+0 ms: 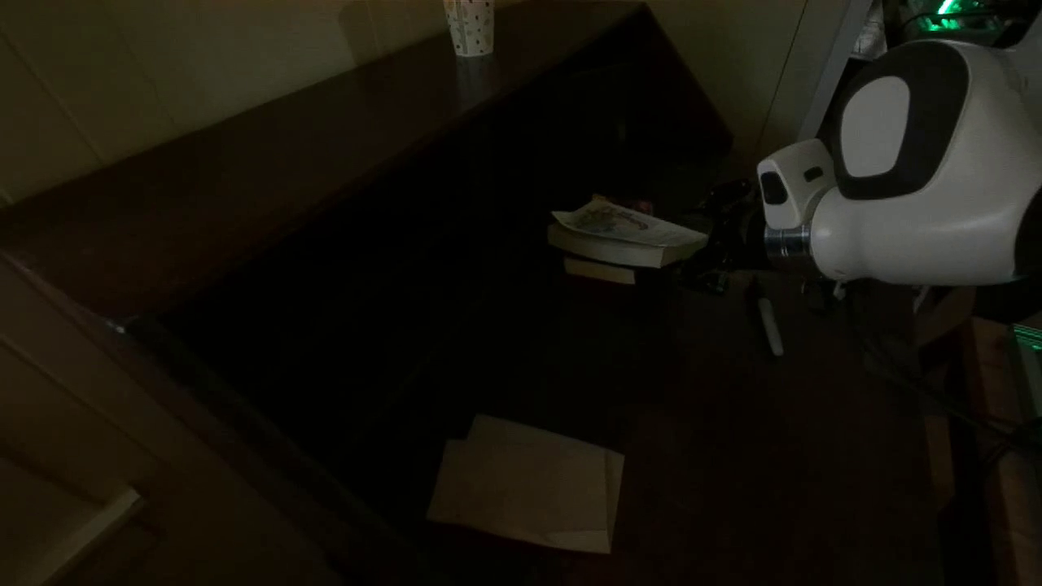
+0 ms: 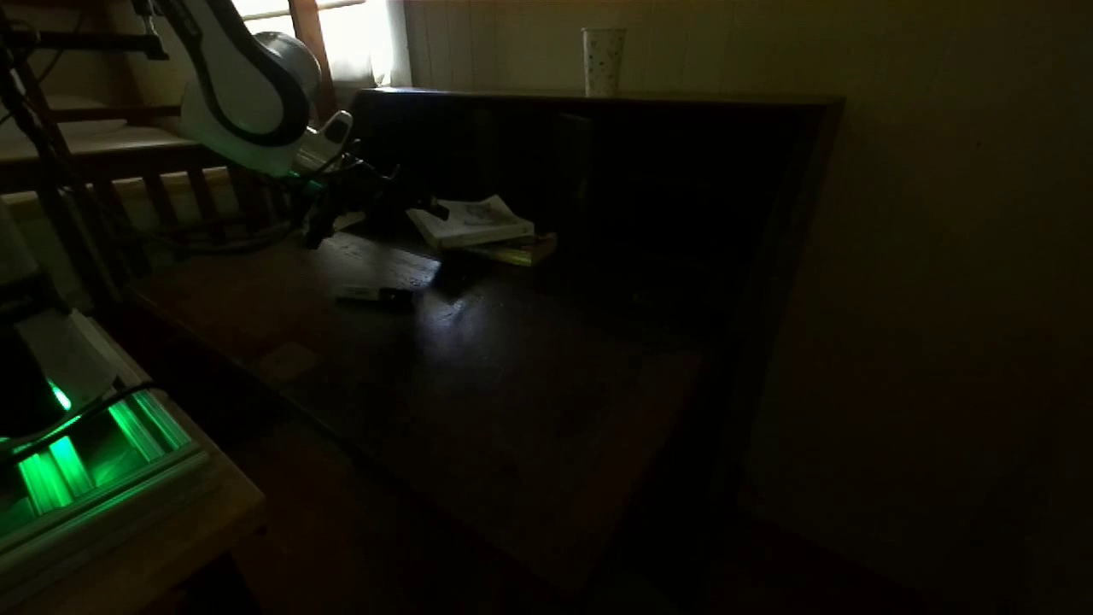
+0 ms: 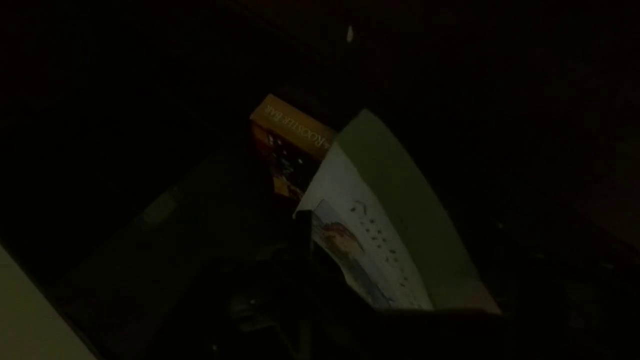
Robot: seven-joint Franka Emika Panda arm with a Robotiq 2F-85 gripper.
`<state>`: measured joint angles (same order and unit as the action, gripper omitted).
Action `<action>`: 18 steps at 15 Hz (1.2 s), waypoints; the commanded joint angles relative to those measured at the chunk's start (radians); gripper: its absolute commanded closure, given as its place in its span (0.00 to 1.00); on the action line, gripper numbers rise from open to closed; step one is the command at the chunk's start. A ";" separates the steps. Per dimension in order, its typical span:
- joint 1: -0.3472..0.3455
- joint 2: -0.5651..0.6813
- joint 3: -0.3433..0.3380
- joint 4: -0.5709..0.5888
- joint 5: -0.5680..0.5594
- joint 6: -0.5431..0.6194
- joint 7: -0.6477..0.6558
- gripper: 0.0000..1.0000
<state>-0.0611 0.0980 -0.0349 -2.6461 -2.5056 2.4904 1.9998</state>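
A white paperback (image 1: pixel 623 232) with a drawing on its cover lies on top of a darker book (image 1: pixel 600 270). In the wrist view the lower book (image 3: pixel 295 125) has an orange spine reading "Rooster Bar", and the white paperback (image 3: pixel 365 215) has a lifted, bent cover. My gripper (image 1: pixel 707 242) is at the near end of the white paperback. Its fingers look spread in an exterior view (image 2: pixel 378 224), with one fingertip by the book's edge. I cannot tell whether it touches. The wrist view is very dark and the far finger is hard to see there.
A marker (image 1: pixel 769 325) lies on the dark desk near the gripper. Pale sheets (image 1: pixel 529 488) lie on the desk. A dotted paper cup (image 2: pixel 603 61) stands on the ledge above the desk's dark recess. A green-lit frame (image 2: pixel 102 461) stands beside the desk.
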 commanded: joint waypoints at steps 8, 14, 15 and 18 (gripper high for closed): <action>-0.085 0.139 0.015 0.180 -0.008 0.250 -0.079 0.00; -0.133 0.117 0.046 0.186 -0.012 0.280 -0.128 0.00; -0.134 0.117 0.043 0.180 -0.012 0.277 -0.131 0.00; -0.118 0.112 0.020 0.149 -0.009 0.259 -0.117 0.00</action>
<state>-0.1729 0.2199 -0.0066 -2.4732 -2.5057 2.7471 1.8895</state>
